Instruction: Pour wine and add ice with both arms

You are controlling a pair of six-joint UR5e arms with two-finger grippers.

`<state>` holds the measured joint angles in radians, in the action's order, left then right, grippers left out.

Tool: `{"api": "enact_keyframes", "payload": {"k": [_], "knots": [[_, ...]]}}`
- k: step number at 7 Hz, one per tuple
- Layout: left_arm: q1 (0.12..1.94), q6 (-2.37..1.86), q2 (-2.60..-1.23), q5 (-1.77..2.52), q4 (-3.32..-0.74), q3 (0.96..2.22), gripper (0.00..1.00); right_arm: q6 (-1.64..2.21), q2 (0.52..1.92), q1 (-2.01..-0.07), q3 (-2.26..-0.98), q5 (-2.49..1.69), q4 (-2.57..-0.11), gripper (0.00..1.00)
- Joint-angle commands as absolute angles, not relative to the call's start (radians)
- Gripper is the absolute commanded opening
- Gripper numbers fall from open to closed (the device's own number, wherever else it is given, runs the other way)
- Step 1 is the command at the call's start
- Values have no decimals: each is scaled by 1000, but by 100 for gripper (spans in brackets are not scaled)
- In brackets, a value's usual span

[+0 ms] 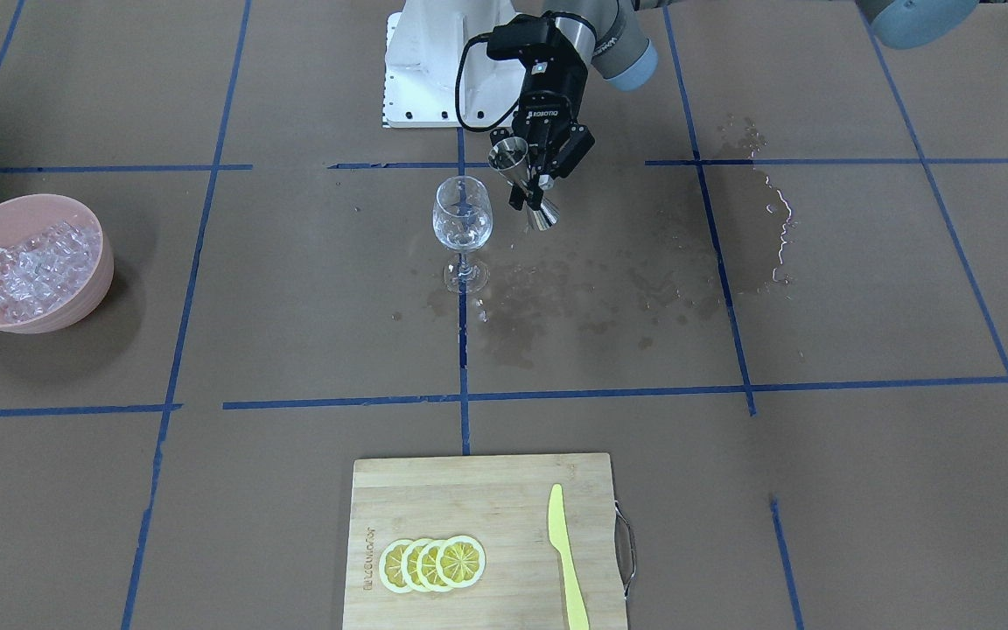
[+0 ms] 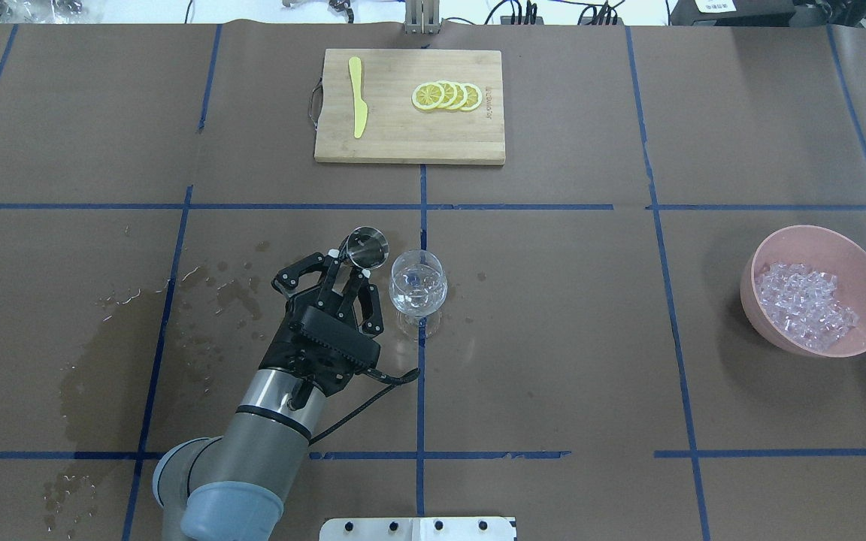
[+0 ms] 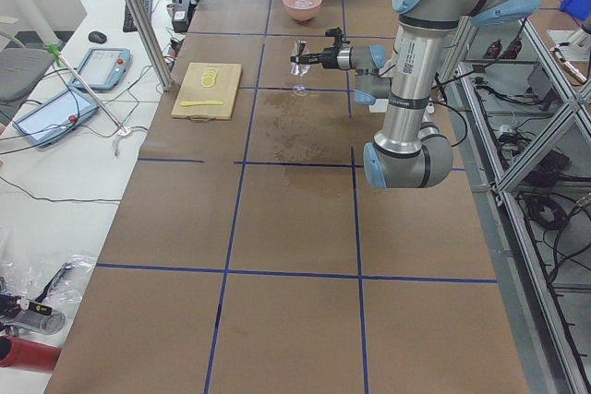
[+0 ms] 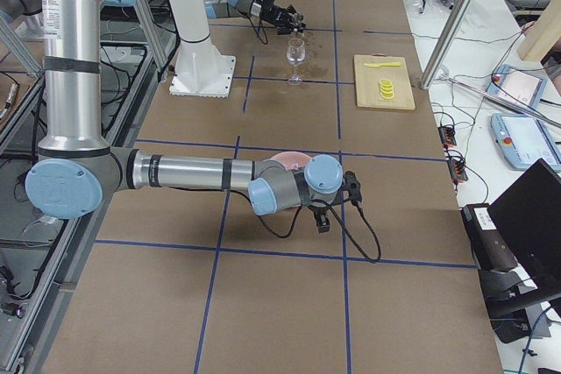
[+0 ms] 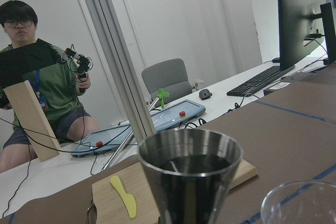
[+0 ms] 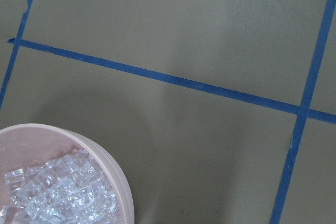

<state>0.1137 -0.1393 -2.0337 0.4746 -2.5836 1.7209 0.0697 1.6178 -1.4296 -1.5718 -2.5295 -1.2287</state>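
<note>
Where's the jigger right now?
Overhead view: the jigger is left of centre, held tilted in the left gripper, close beside the wine glass on the glass's left.

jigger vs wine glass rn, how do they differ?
The jigger is opaque shiny metal; the wine glass is clear. The jigger is held in the air by the left gripper, tilted with its mouth toward the wine glass; the wine glass stands upright and free on the brown paper. Both are small drink vessels, side by side.
</note>
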Motion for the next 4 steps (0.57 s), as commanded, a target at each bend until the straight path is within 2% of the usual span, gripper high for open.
{"api": "enact_keyframes", "payload": {"k": [1, 4], "knots": [[112, 26, -2033, 474, -2582, 1707, 0, 71, 1617, -1428, -1572, -2530, -1229, 100], [109, 149, -2033, 472, -2559, 1707, 0, 71, 1618, -1428, -1571, -2530, -1229, 100]]}}
